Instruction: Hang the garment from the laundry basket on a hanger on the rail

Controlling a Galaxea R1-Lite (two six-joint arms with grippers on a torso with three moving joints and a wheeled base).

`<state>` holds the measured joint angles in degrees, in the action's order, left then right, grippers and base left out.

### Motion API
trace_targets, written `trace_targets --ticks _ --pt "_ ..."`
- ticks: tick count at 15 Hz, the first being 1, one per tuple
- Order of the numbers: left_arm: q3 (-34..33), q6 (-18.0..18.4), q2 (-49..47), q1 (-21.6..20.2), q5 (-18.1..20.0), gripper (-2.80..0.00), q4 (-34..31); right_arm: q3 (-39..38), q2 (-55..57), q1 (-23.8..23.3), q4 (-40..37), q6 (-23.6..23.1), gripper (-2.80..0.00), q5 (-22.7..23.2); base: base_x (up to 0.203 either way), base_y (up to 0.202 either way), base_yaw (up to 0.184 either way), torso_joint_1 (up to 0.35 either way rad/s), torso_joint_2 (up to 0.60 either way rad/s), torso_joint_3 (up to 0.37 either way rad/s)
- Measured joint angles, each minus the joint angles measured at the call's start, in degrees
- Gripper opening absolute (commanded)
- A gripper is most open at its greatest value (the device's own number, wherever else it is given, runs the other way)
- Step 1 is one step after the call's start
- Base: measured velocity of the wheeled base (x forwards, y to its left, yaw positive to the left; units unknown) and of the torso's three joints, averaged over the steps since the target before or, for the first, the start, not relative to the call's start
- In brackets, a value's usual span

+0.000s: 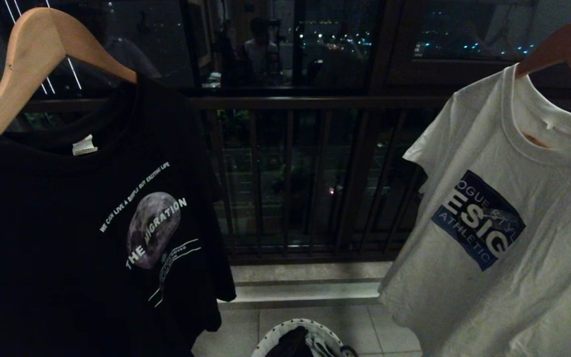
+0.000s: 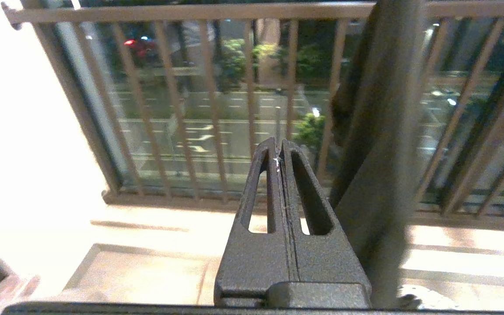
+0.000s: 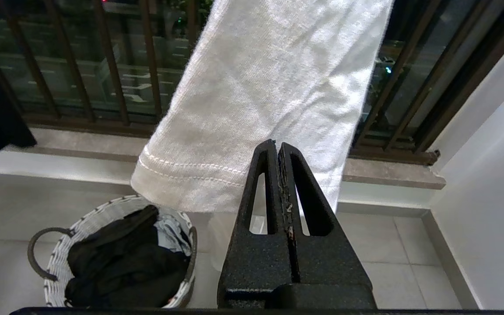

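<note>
The laundry basket, white woven with dark loop handles, stands on the tiled floor and holds a dark garment over some pale cloth. Its rim shows at the bottom of the head view. A black printed T-shirt hangs on a wooden hanger at the left. A white printed T-shirt hangs on another wooden hanger at the right. The rail is out of view above. My left gripper is shut and empty, facing the balcony bars. My right gripper is shut and empty, in front of the white shirt, just above its hem.
A dark balcony railing with a low stone sill runs behind the shirts. A blurred dark upright shape stands close beside the left gripper. A white wall bounds the right side. Neither arm shows in the head view.
</note>
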<state>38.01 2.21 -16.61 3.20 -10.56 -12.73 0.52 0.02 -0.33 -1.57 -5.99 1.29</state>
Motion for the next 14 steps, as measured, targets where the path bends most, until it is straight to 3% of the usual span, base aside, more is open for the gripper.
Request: trace_targets --ticks 3,7,11,14 --pt "-5.7 0.44 3.85 -3.66 0.97 -2.8 0.16 -0.01 -0.02 0.0 0.09 0.07 -2.8 -0.02 0.0 0.0 0.0 0.0 0.0 0.0" --pt "-19.38 0.74 9.87 -3.88 4.84 -2.8 1.52 -0.09 -0.02 -0.02 0.12 0.07 -2.8 -0.06 0.0 0.0 0.0 0.0 0.0 0.0" --pt "-34.74 0.88 14.93 -3.61 10.25 -2.8 10.16 -0.09 -0.02 0.0 0.28 0.07 -2.8 -0.09 0.0 0.0 0.0 0.0 0.0 0.0" --pt "-37.2 3.62 16.25 -3.53 12.05 -2.8 11.65 -0.09 -0.02 -0.02 0.34 0.07 -2.8 -0.09 0.0 0.0 0.0 0.0 0.0 0.0"
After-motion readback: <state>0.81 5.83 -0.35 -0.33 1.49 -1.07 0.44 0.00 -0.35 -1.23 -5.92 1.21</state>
